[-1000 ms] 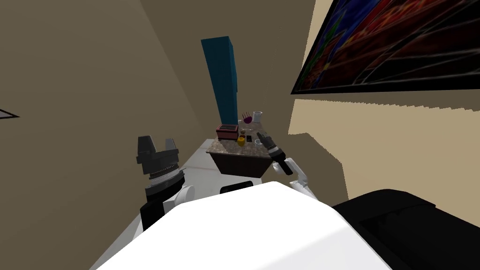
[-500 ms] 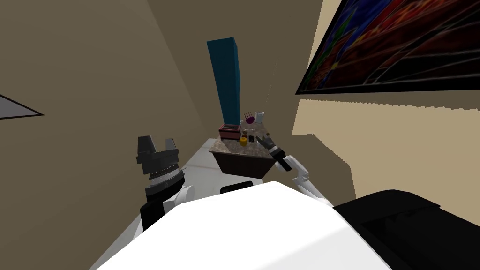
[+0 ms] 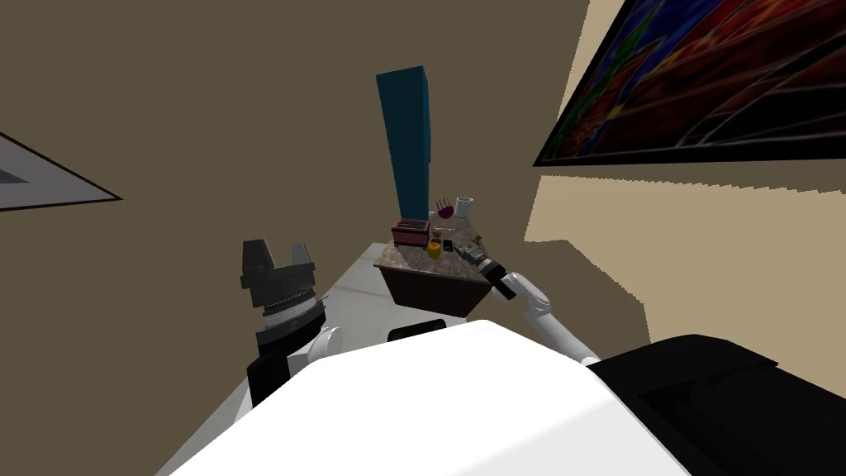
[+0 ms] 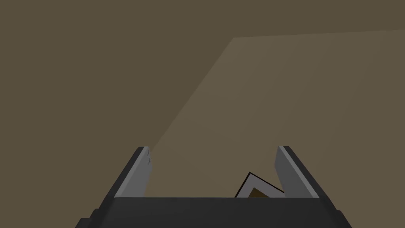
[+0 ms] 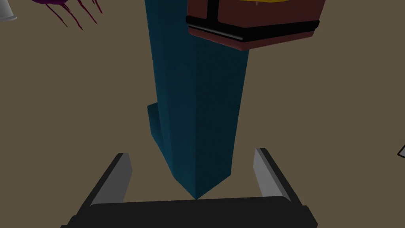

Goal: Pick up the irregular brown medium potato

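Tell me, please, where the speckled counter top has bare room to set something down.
The near strip of the counter top, between the yellow cup and the front edge, looks bare. The far end is crowded: red box, purple item, white cup. The right gripper hangs over the right side.

dim overall, flat brown shading. one brighter tan patch on the wall (image 3: 727, 264) under the painting (image 3: 710, 74), its shadow edges stair-stepped. head view rolled, walls splay toward the corners. left wrist view: paler straight-edged wedge crosses a darker brown surface (image 4: 79, 79). right wrist view evenly dim.
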